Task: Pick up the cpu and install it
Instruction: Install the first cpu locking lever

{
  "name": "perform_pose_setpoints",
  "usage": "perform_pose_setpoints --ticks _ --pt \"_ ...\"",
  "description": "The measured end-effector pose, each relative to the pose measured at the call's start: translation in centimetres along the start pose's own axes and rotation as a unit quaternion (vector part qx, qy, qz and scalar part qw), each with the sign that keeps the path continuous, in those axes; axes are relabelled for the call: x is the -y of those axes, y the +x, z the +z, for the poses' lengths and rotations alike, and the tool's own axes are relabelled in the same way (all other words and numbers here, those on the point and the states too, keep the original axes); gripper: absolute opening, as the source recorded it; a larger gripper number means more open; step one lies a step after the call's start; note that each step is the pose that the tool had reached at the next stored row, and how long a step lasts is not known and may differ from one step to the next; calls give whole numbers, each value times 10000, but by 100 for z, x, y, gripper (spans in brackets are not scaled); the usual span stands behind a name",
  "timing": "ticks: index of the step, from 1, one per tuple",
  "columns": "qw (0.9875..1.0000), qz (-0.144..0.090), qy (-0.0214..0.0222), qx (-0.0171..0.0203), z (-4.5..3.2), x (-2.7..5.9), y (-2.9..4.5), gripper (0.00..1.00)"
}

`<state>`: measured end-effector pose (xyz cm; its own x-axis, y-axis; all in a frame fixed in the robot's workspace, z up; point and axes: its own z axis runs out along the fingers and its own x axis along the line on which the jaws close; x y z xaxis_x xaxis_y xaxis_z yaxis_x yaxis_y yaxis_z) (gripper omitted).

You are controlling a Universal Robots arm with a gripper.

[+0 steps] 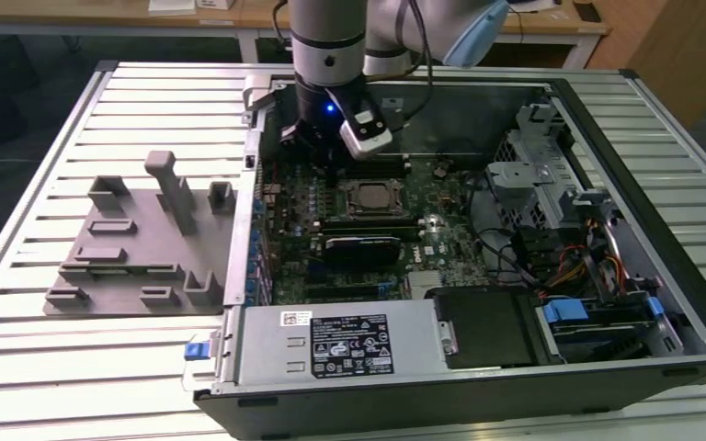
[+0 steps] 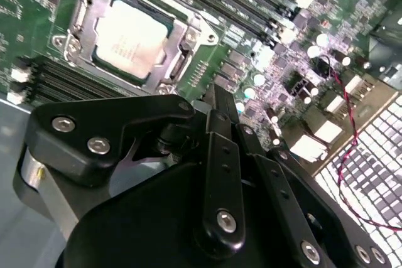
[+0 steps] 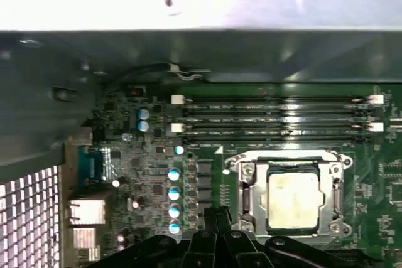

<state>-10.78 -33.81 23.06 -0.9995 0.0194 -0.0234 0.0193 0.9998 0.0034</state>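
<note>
The cpu (image 1: 371, 196) lies flat in its socket frame in the middle of the motherboard (image 1: 439, 234), its silver-grey top facing up; both wrist views show it seated there (image 2: 129, 36) (image 3: 295, 200). My gripper (image 1: 315, 158) hangs over the board just beside the socket, toward the exterior view's left and back. Its black fingertips (image 2: 217, 101) (image 3: 217, 214) are pressed together with nothing between them, so the gripper is shut and apart from the cpu.
The open computer case (image 1: 647, 119) walls in the board. Memory slots (image 3: 276, 117) run behind the socket. A power supply (image 1: 328, 344) and drive cage (image 1: 550, 197) sit at the front and right. A grey fixture block (image 1: 132, 248) stands on the slatted table (image 1: 34, 367).
</note>
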Motion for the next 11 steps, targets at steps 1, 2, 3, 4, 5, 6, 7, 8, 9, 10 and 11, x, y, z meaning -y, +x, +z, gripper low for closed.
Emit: perform_pose_setpoints --ticks 1,2,3,4,5,6,7,8,9,10,11 --pt "10000 1 -46 -1 0 0 9 11" --pt "9999 1 -104 -2 0 0 15 11" --pt "9999 3 -164 -3 0 0 18 11" --pt "9998 4 -208 -4 -1 1 20 11" --pt "9997 6 -248 -5 -3 0 20 11" --pt "9996 6 -285 -6 -7 0 20 11" --pt "9995 7 -324 -7 -12 1 20 11" --pt "9993 8 -368 -8 -17 0 21 11" --pt "9992 9 -408 -8 -23 0 21 11" --pt "9990 10 -447 -8 -31 0 22 11" --pt "9988 11 -483 -8 -40 0 22 11"
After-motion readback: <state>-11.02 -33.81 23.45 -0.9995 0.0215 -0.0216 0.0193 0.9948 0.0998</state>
